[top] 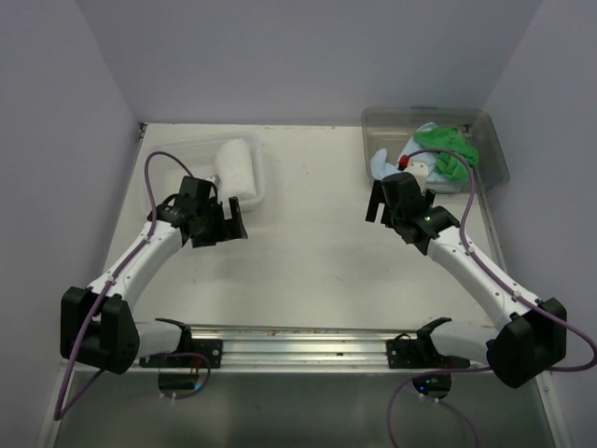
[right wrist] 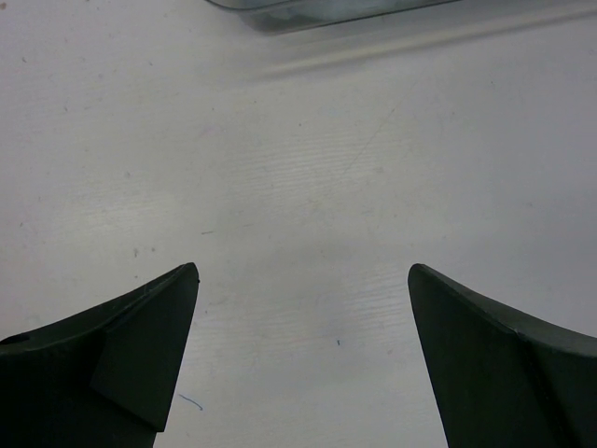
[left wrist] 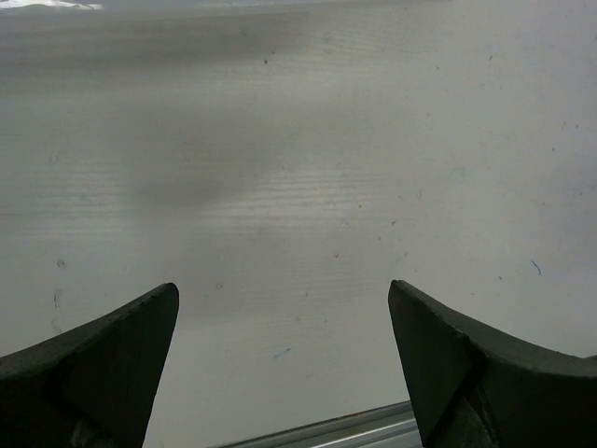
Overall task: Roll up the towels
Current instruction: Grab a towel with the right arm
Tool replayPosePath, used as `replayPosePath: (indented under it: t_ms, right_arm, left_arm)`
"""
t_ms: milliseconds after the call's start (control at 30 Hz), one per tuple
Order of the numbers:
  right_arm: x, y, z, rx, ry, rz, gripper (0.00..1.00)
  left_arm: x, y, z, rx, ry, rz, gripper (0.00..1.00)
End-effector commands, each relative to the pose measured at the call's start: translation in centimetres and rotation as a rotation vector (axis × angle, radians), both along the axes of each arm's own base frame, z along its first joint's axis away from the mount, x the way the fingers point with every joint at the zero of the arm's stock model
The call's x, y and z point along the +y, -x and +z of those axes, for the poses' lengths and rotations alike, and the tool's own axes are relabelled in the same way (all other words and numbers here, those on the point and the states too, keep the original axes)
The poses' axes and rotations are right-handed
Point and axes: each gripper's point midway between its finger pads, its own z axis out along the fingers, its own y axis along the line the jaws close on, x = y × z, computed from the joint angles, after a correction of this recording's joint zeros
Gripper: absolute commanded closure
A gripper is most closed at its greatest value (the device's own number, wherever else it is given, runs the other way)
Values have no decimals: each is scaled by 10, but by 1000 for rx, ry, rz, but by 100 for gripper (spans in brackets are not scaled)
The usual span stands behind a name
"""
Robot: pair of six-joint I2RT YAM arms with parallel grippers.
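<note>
Table [top: 308,252] mid open; basket [top: 262,183] L, tub [top: 392,124] R.

Right fingers [right wrist: 112,364] spread wide above white table [right wrist: 298,187]; clear tub [right wrist: 308,11] edge at top.

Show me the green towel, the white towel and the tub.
green towel [top: 448,149], top view, middle of the crumpled heap.
white towel [top: 235,166], top view, middle of the roll.
tub [top: 375,123], top view, bare far-left corner.
</note>
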Motion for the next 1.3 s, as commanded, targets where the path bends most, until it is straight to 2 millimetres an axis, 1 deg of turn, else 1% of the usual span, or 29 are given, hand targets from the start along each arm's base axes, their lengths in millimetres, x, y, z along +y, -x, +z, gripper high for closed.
replayPosePath:
  t_ms: [0,167,267,333,367,400,467,500,533,567,600,633,667,700,767,800,833,867,900,967,1000,1033,1067,1100,1133,1167,1200,1233,1267]
  right_arm:
    - [-10,1,3,-29,13,-56,1]
    - [-11,4,1,-28,9,-67,2]
    - [-10,5,1,-38,-9,-63,1]
    - [-14,6,3,-52,-2,-79,2]
    - [-16,8,5,-63,-5,-89,2]
    - [-20,10,3,-61,6,-100,2]
    - [-30,12,8,-86,37,-134,1]
    - [-40,10,9,-96,46,-165,2]
    - [-49,7,10,-96,51,-186,1]
    - [-50,1,3,-66,14,-176,2]
    - [-74,-8,7,-66,-11,-254,1]
    - [-82,-14,8,-60,-34,-276,2]
    - [-87,-20,8,-53,-63,-289,2]
    - [-104,-33,7,-46,-72,-348,3]
    - [-117,-48,5,-35,-101,-403,5]
    - [-128,-62,6,-33,-113,-435,6]
    - [-139,-70,4,-34,-118,-472,7]
    - [-145,-84,15,-64,-129,-486,8]
    - [-156,-92,1,-28,-135,-515,9]
    - [-168,-106,1,-28,-135,-541,10]
    - [-178,-116,9,-46,-130,-560,10]
    - [-183,-124,-3,-16,-118,-565,11]
    - [-187,-130,-7,-5,-111,-571,11]
    - [-192,-139,3,-21,-111,-575,12]
    - [-196,-146,-8,7,-101,-573,12]
    - [-200,-150,-7,5,-94,-577,12]
    - [-213,-168,-13,10,-83,-583,14]
    - [-218,-173,-2,-20,-86,-590,14]
    - [-221,-176,-9,7,-86,-592,14]
  left_arm:
    - [4,-17,15,-121,-9,65,2]
    - [3,-18,9,-110,-15,53,2]
    - [11,-16,-6,-59,-68,72,2]
    - [14,-18,-15,-47,-81,96,2]
    - [20,-22,-19,-59,-107,117,2]
    - [22,-24,-28,-32,-129,125,2]
    - [27,-39,-25,-45,-170,144,3]
    - [28,-44,-26,-43,-182,147,3]
    - [28,-55,-28,-38,-188,146,4]
    - [28,-62,-29,-44,-195,144,4]
    - [29,-67,-35,-27,-202,142,4]
    - [31,-78,-29,-45,-198,148,4]
    - [33,-83,-29,-43,-204,152,4]
    - [33,-87,-33,-36,-205,152,4]
    - [37,-101,-26,-60,-200,165,5]
    - [38,-105,-28,-53,-200,164,5]
    - [43,-113,-23,-70,-204,178,5]
    - [45,-117,-22,-77,-210,178,5]
    - [47,-119,-26,-68,-212,180,5]
    - [51,-127,-24,-77,-206,189,5]
    - [54,-129,-27,-70,-210,191,5]
    - [56,-133,-26,-73,-209,197,5]
    - [56,-134,-29,-68,-206,195,5]
    - [57,-136,-32,-60,-201,200,5]
    - [59,-138,-33,-57,-189,205,5]
    - [60,-140,-34,-61,-189,209,5]
    - [64,-144,-36,-56,-197,224,5]
    - [64,-144,-36,-55,-197,226,5]
    - [65,-146,-37,-48,-199,232,5]
